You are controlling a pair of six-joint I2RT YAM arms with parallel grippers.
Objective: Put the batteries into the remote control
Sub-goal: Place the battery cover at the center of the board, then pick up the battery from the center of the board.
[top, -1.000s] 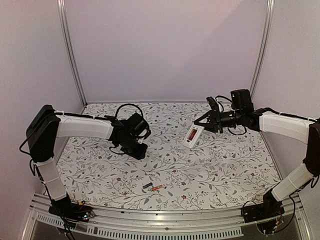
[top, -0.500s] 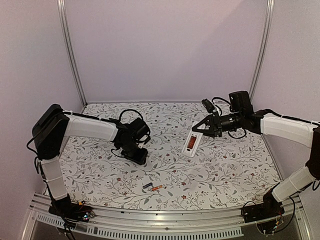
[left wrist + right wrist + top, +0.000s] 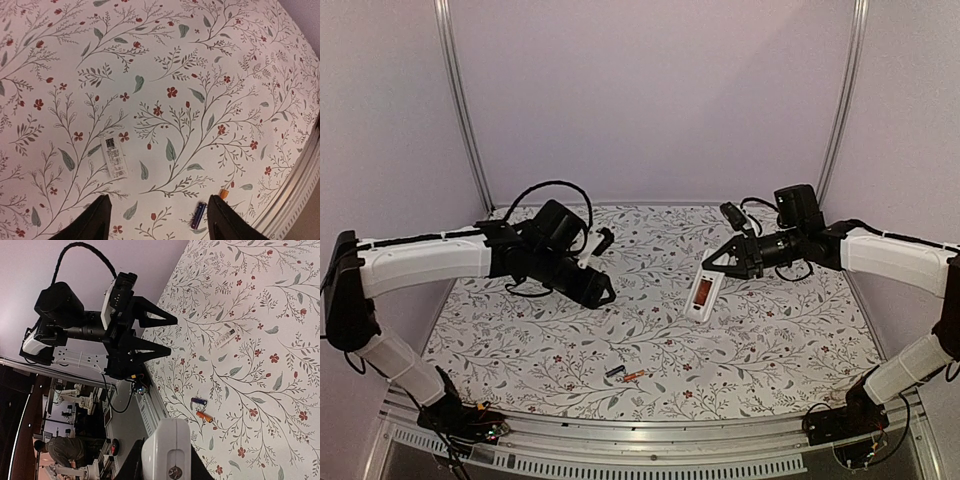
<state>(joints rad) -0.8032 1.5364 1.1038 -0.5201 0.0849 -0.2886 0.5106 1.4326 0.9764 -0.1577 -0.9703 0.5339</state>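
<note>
Top external view takes in the table (image 3: 770, 340) under its flowered cloth, with both arms reaching out over it. The left arm (image 3: 430, 258) stretches toward the middle. The left gripper (image 3: 605, 296) hangs above the cloth, fingers spread wide with nothing between them (its wrist view shows the dark battery in the gap, but on the cloth far below). The right arm (image 3: 890, 250) comes in from the far right, and the right gripper (image 3: 715, 268) is clamped on the upper end of the remote control (image 3: 702, 290). The remote slants down toward the cloth, a reddish panel facing the camera.

A small white labelled piece (image 3: 114, 156) lies flat on the cloth, well apart from the remote; it may be the loose cover, though I cannot confirm that. The batteries sit side by side near the front edge: the dark battery (image 3: 614, 371) and the orange battery (image 3: 634, 376).

As I judge it, loading has not begun. The remote is in hand, but both cells are loose on the cloth and neither has been picked up.

Hard to make out:
- whether the remote's low end touches the cloth
- whether its bay is open, since no view shows that side clearly
- most of the orange cell in the left wrist view, where a fingertip cuts it off
</note>
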